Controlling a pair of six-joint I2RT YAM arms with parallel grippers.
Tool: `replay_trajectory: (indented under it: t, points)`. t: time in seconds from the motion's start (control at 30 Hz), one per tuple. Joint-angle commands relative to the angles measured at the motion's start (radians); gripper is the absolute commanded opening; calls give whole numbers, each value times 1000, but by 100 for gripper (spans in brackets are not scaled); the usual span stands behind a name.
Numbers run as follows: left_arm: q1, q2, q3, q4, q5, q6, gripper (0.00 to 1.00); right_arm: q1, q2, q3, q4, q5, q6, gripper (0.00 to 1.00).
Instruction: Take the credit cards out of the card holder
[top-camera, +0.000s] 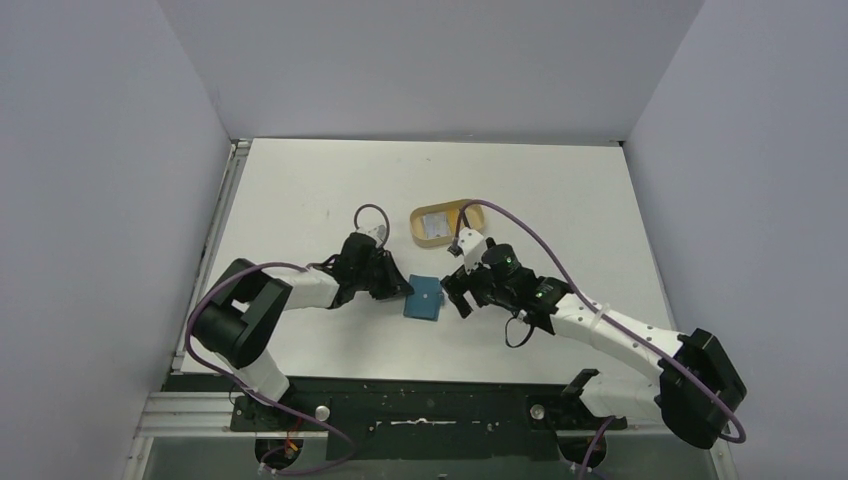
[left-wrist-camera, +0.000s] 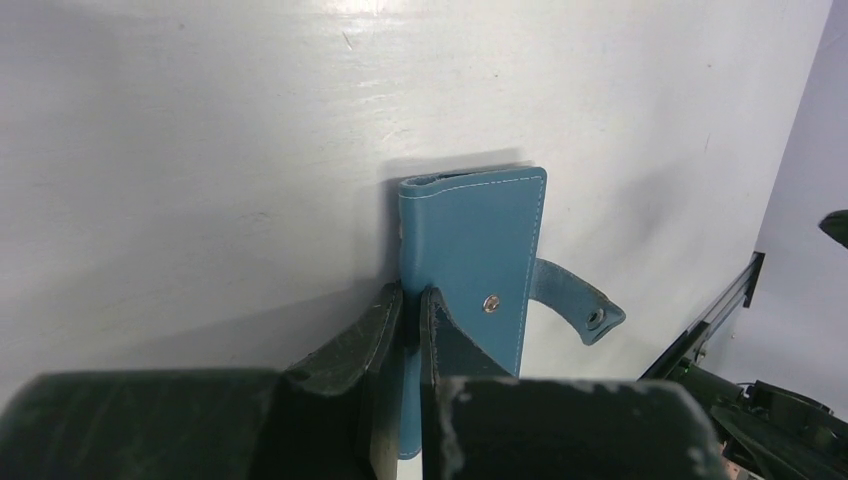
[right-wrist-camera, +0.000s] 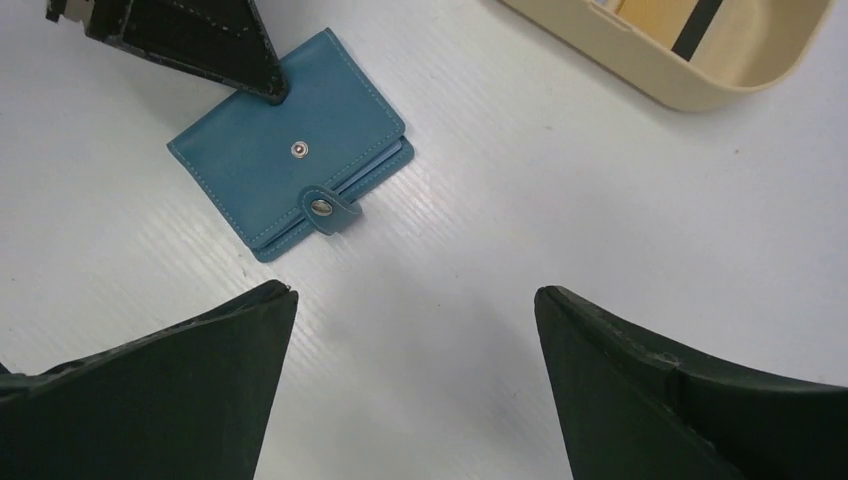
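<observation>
The teal-blue card holder (top-camera: 424, 298) lies folded shut on the white table between my two grippers, its snap tab (left-wrist-camera: 585, 310) undone and sticking out. My left gripper (left-wrist-camera: 412, 292) is shut on the holder's (left-wrist-camera: 470, 240) near edge; one of its fingers (right-wrist-camera: 235, 55) shows at the middle of that edge in the right wrist view. My right gripper (right-wrist-camera: 415, 292) is wide open and empty, hovering just right of the holder. A gold-tan card with a dark stripe (right-wrist-camera: 650, 12) lies in the tan tray. The whitish card lies there too.
The tan oval tray (top-camera: 415, 225) stands just behind the grippers, its rim (right-wrist-camera: 620, 70) at the top right of the right wrist view. White walls enclose the table on the left, back and right.
</observation>
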Motion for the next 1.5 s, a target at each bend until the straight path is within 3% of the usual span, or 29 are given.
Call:
replay_trajectory:
  t: [0.0,0.17,0.73,0.9,1.07,1.2,1.47]
  points:
    - [15,-14,-20,-32,-136,5,0,2,-23,35,58,66,74,94]
    - [6,-34,-46,-28,-176,-18,0,25,106,89,88,49,187,79]
    - [-7,-40,-63,-41,-219,-40,0,77,357,171,199,71,241,75]
    - [-7,-39,-65,-39,-218,-41,0,75,371,150,227,137,257,63]
    - [-7,-43,-63,-44,-220,-42,0,62,380,145,246,149,275,34]
    - [-7,-46,-64,-48,-223,-43,0,59,397,139,246,148,280,29]
    - [-7,-67,-71,-70,-243,-44,0,50,400,112,207,168,306,6]
